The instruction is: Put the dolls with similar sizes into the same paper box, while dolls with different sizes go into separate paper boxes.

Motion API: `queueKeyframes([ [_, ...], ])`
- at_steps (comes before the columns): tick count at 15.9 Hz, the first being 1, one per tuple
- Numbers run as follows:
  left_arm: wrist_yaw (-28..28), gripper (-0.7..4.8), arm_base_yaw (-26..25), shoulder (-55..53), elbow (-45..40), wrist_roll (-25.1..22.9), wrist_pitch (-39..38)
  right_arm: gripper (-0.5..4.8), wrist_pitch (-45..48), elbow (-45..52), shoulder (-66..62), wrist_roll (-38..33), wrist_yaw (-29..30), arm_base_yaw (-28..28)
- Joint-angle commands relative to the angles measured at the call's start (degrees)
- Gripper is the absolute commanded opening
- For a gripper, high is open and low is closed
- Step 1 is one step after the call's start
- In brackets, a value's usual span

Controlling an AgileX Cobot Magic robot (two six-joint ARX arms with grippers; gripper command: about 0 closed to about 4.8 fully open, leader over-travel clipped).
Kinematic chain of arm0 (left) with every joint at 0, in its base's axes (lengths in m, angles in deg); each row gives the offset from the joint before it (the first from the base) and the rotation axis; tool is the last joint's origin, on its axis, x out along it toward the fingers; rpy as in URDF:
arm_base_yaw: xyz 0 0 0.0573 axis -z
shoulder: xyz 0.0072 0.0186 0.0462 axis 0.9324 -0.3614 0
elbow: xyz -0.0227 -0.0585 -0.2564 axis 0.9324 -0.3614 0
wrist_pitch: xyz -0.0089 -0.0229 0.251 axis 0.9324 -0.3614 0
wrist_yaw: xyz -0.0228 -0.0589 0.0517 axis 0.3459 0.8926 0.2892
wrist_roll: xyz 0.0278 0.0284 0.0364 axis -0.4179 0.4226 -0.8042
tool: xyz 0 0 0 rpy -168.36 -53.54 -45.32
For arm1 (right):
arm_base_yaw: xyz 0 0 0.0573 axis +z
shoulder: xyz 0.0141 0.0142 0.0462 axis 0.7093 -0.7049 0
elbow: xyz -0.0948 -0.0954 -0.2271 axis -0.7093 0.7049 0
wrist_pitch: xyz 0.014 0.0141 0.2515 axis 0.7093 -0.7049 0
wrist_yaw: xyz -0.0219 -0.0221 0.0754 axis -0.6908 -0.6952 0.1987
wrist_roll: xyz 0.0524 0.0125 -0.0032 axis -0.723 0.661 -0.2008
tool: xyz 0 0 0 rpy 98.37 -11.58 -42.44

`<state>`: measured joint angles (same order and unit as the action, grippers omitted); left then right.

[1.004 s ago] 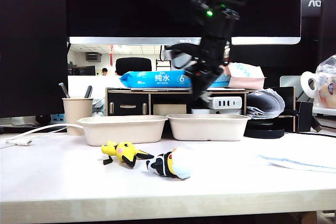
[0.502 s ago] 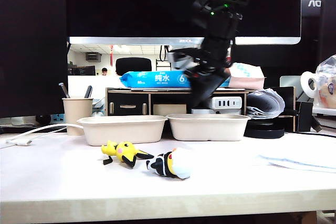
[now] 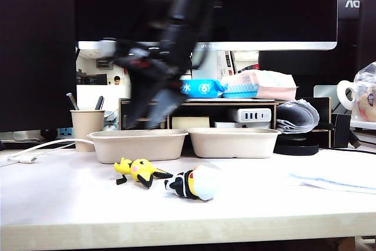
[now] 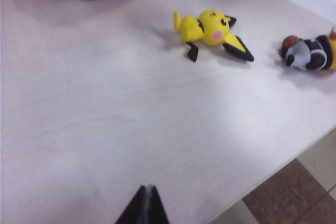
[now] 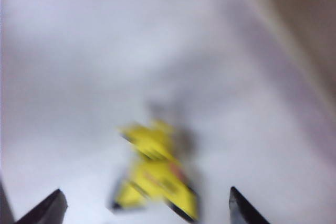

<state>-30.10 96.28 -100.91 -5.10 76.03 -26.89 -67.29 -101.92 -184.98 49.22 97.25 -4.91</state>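
Two dolls lie on the white table in front of the paper boxes: a yellow pink-cheeked doll [image 3: 140, 170] [image 4: 212, 24] and a black-white-yellow doll with a pale blue part [image 3: 191, 184] [image 4: 310, 52]. The left paper box [image 3: 138, 144] and right paper box [image 3: 233, 141] stand side by side behind them. My right gripper [image 3: 148, 109], blurred by motion, hangs over the left box's near side. In the right wrist view this gripper [image 5: 144, 192] is open, fingers wide apart, with the blurred yellow doll [image 5: 157, 174] on the table below them. My left gripper [image 4: 149, 190] is shut and empty, above bare table near the front edge.
A beige pen cup [image 3: 86, 129] stands left of the boxes, with a white cable [image 3: 35, 148] beside it. Behind the boxes are a low shelf with tissue packs [image 3: 252, 86], a monitor [image 3: 282, 4] and a black tape roll [image 3: 296, 145]. Paper [image 3: 329, 181] lies at right.
My right arm has swung from above the right paper box leftward to over the left box and towards the yellow doll. The dolls and boxes have not moved.
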Motion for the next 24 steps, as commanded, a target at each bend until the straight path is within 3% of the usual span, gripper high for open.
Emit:
queueKeyframes([
  [1,0.0,-0.05,-0.1,0.2,0.1,0.1,0.9,4.01,0.2,-0.2,-2.1,1.3,-3.4,3.6],
  [4,0.0,-0.05,-0.1,0.4,0.1,0.0,0.9,4.01,0.4,-0.2,-5.0,1.6,-9.1,5.2],
  [7,0.0,-0.05,-0.1,0.4,0.0,0.0,0.9,3.91,0.8,-0.2,-6.4,1.6,-8.9,5.1],
  [8,0.0,-0.05,-0.1,0.4,0.0,0.0,1.0,3.49,1.0,-0.2,-6.8,1.6,-9.0,5.2],
  [10,0.0,-0.05,-0.1,0.4,0.0,0.0,0.9,2.13,1.2,-0.2,-7.4,1.6,-9.0,5.1],
  [12,0.0,-0.05,-0.1,0.4,0.0,0.0,0.9,2.06,1.8,-0.2,-7.5,1.6,-9.1,5.1],
  [13,0.0,-0.05,-0.1,0.4,0.0,0.0,0.9,1.52,2.9,-0.2,-7.5,1.6,-9.1,5.1],
  [14,0.0,-0.05,-0.1,0.5,0.0,0.0,0.9,1.38,3.5,-0.2,-7.5,1.5,-9.1,4.9],
  [22,0.0,-0.05,-0.1,11.7,0.0,0.0,0.7,1.38,6.6,-0.8,-3.7,0.9,-9.1,4.4],
  [24,0.1,-0.05,-1.5,16.8,0.1,0.0,0.7,1.38,8.5,-5.5,-3.4,0.9,-9.1,3.8],
])
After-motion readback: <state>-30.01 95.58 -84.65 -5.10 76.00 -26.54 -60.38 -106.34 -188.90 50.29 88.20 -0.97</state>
